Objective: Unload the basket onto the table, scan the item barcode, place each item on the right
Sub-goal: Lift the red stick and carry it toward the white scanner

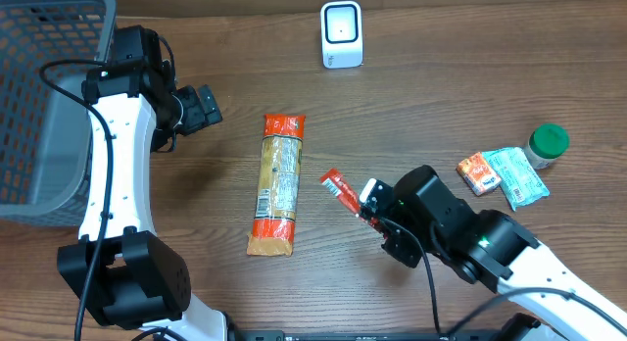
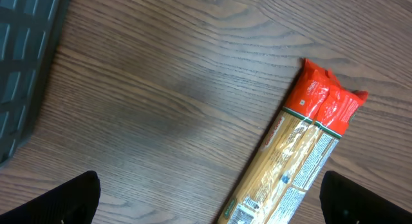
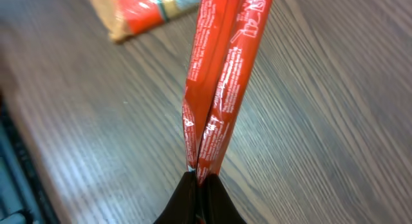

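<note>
From where I stand, the right gripper (image 1: 369, 206) is pinched shut on one end of a slim red foil sachet (image 1: 340, 187), and the rest of the sachet sticks out toward the middle of the brown wood-grain table (image 1: 441, 76). In the right wrist view the dark fingertips meet around the crumpled red film. The far end is held clear of the wood.

The small white box-shaped scanner (image 1: 341, 34) stands upright at the far edge, well apart from the sachet. Just beside the sachet lies a long clear-and-orange packet of spaghetti (image 1: 277, 184), flat on the table.

The left gripper (image 1: 208, 104) hangs with its jaws spread wide and nothing between them, near the packet's top end and next to a grey plastic mesh basket (image 1: 39, 96).

Off to the right sit a small orange packet (image 1: 477, 172), a teal pouch (image 1: 517, 174) and a green-lidded jar (image 1: 547, 145).
</note>
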